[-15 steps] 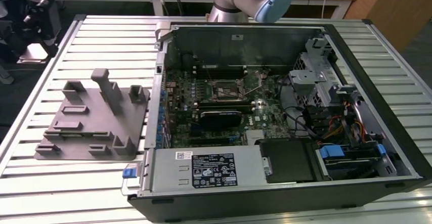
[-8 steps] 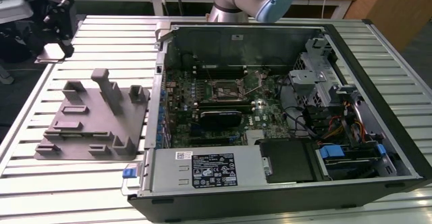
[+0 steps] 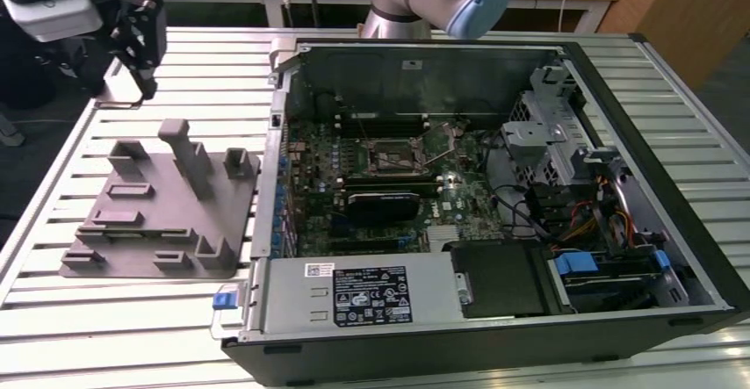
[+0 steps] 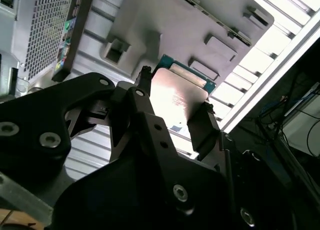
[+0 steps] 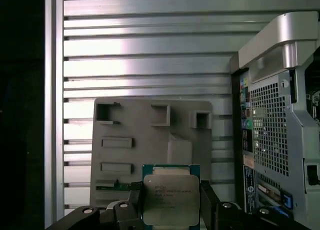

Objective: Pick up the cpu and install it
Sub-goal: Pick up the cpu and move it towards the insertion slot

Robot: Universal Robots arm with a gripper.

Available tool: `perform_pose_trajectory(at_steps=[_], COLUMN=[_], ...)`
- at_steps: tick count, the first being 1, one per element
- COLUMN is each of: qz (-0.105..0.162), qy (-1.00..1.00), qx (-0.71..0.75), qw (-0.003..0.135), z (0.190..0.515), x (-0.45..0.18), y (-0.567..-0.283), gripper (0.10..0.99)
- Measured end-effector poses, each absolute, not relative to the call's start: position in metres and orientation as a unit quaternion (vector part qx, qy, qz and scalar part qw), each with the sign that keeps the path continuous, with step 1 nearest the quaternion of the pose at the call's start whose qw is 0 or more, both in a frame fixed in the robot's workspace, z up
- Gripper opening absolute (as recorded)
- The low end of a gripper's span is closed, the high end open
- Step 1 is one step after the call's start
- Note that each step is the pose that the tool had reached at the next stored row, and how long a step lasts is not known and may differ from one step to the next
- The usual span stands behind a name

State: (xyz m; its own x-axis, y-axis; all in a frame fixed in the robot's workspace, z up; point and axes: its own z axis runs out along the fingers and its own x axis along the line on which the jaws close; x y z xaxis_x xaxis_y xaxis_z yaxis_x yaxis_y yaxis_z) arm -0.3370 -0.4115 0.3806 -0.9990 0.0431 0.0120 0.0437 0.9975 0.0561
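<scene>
— Where is the cpu to be found?

— The cpu (image 5: 170, 199) is seen clamped between the black fingers (image 5: 208, 202) of the gripper (image 5: 171, 206) in the first wrist view. Its silvery top is turned toward the camera, and a thin green rim is shown at its edges. In the second wrist view the cpu (image 4: 177, 97) is caught at two opposite edges.

— So the jaws are closed on it?

— Yes. The chip is pressed from both sides and is carried in the air, touching nothing else.

— And where is the gripper placed in the scene?

— In the exterior view the gripper (image 3: 139, 51) is held at the far end of the slatted metal table (image 3: 105, 319), on the exterior view's left. The grey fixture block (image 3: 164, 205) is laid on the table nearer than the gripper.

— What is found to the exterior view's right?

— An open computer case (image 3: 703, 266) is laid just beside the block. The black socket frame (image 3: 393, 154) is seen on the motherboard inside it, well apart from the gripper.
</scene>
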Motion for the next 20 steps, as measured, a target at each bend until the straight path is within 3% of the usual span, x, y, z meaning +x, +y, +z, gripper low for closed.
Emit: perform_pose_trajectory(at_steps=[20], qz=[-0.028], qy=[-0.999], qx=[-0.022], qw=[0.008], z=[0.381], x=[-0.247], y=[-0.411], gripper=[0.541])
